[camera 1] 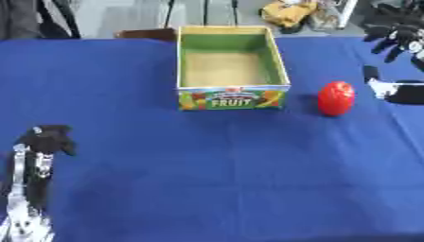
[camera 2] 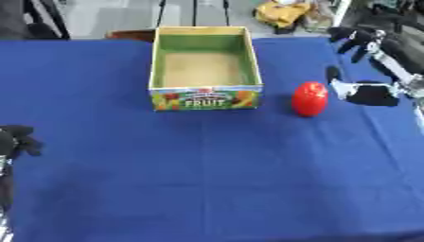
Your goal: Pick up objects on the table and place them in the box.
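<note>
A smooth, glossy red egg-shaped object (camera 2: 310,98) sits right of centre on the blue cloth table (camera 2: 207,179), just beside the open cardboard fruit box (camera 2: 205,101). The right hand (camera 2: 357,40), upper right, hovers with fingers spread sideways. The left hand (camera 1: 46,138), lower left, is curled, holding nothing.

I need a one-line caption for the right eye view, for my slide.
Right robot hand hovers open beside the red fruit, right of the empty FRUIT box, on the blue table.
</note>
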You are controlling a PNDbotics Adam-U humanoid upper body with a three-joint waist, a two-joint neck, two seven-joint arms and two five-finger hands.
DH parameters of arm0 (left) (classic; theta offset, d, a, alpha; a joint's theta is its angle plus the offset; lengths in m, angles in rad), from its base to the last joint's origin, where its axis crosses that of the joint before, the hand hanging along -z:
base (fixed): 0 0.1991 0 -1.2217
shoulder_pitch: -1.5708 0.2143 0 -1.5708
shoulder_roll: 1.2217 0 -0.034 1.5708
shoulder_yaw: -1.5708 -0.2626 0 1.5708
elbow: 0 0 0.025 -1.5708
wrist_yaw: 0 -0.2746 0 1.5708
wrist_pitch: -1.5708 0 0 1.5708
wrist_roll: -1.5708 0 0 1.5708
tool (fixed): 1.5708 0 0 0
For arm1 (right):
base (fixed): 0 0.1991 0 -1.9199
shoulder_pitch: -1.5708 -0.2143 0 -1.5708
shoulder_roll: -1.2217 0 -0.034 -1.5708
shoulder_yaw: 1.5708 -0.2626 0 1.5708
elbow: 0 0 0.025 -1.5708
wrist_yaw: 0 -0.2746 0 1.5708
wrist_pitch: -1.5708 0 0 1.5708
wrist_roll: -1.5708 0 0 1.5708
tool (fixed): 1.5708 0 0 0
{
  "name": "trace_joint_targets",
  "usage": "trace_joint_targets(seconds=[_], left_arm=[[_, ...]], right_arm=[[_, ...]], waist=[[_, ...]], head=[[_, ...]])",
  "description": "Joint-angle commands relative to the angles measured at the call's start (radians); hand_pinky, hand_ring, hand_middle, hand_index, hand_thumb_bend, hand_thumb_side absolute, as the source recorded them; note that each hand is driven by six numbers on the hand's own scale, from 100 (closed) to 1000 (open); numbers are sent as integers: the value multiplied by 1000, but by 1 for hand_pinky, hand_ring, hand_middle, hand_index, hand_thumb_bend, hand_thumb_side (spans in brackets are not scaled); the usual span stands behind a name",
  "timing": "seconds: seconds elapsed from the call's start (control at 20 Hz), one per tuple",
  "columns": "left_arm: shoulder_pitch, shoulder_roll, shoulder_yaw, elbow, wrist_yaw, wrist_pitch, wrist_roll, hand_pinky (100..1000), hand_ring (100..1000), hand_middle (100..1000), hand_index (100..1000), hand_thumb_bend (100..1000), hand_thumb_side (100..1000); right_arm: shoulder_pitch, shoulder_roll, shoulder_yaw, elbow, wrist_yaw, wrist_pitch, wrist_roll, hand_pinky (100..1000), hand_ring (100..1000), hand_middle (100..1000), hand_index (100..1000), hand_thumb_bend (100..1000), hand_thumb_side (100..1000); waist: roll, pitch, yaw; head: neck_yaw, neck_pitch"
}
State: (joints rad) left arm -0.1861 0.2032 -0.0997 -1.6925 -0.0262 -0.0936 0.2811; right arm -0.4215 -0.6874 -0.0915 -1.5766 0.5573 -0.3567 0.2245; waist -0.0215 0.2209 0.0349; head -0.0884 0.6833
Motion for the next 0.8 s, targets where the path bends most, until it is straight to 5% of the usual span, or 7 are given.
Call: trace_joint_targets(seconds=[0.05, 0.8], left_arm=[[-8, 10, 9, -14, -2, -4, 0, 570, 350, 390, 557, 951, 812], [-6, 13, 8, -12, -2, -3, 0, 570, 350, 391, 557, 952, 812]], right_arm=[[-12, -36, -9, -6, -10, -4, 2, 563, 716, 799, 971, 100, 306], [-33, -89, 16, 42, -2, -20, 17, 589, 737, 817, 977, 100, 333]], waist=[[-2, -18, -1], [-7, -24, 1]], head=[[3, -10], [0, -6]])
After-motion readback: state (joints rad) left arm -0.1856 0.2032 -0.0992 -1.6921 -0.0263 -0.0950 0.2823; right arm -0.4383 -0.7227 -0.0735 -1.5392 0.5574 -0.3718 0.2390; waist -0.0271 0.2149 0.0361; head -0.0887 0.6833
